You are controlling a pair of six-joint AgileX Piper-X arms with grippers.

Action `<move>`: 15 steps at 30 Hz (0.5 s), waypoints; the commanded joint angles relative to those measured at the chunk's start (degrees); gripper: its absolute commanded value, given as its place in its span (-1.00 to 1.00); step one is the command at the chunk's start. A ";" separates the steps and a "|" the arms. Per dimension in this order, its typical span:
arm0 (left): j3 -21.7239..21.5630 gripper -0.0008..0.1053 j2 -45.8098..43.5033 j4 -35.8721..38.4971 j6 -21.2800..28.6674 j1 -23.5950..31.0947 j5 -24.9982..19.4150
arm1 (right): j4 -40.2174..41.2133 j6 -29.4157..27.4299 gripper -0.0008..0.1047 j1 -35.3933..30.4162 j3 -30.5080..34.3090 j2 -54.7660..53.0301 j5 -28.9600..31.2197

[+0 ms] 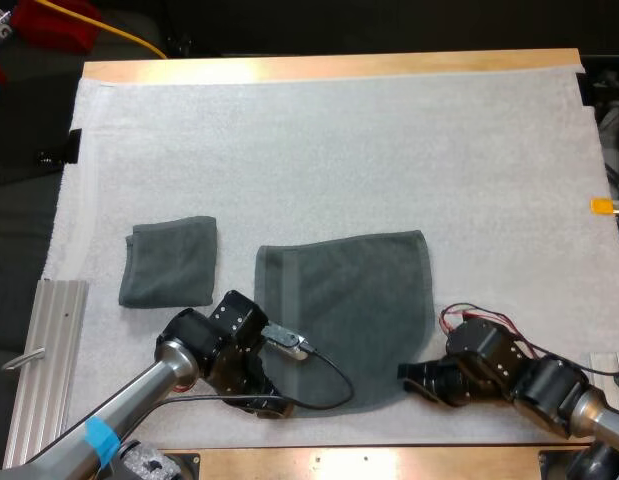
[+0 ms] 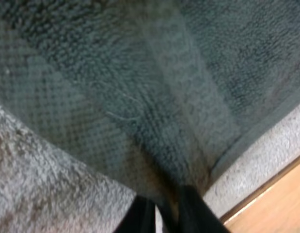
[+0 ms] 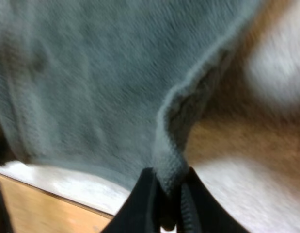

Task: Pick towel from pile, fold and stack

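Wooden table [image 1: 329,66] under a white mat [image 1: 339,150], seen from behind both arms.

Spread towel [image 1: 344,310], dark grey-green, flat on the near middle of the mat, far edge straight, near edge rounded and drawn in toward the two grippers. Woven band visible along its left side.

Folded towel [image 1: 169,262], same colour, a small neat rectangle on the mat to the left of the spread towel, apart from it and touched by neither gripper.

Left gripper [image 1: 261,398], low at the near left corner of the spread towel. In the left wrist view, black fingers [image 2: 196,216] closed from both sides on a raised ridge of the cloth, mat and the table's near edge just beyond.

Right gripper [image 1: 409,376], low at the near right edge of the same towel. In the right wrist view, black fingers [image 3: 140,206] clamped on a hemmed fold, cloth lifted off the mat and stretched away from the pinch, with the table edge close by.

Ribbed metal rail [image 1: 47,350] along the mat's left side, near the table's front, well clear of both towels.
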 commanded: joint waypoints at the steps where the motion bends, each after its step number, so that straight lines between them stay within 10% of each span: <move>1: -0.48 -0.87 -0.40 0.45 0.24 -0.10 0.15 | 0.04 -0.26 -0.94 -0.52 -1.04 0.02 0.55; 15: -6.24 -0.98 0.13 -0.26 0.11 13.18 11.56 | -11.30 3.87 -0.94 -8.09 -1.34 0.19 -4.05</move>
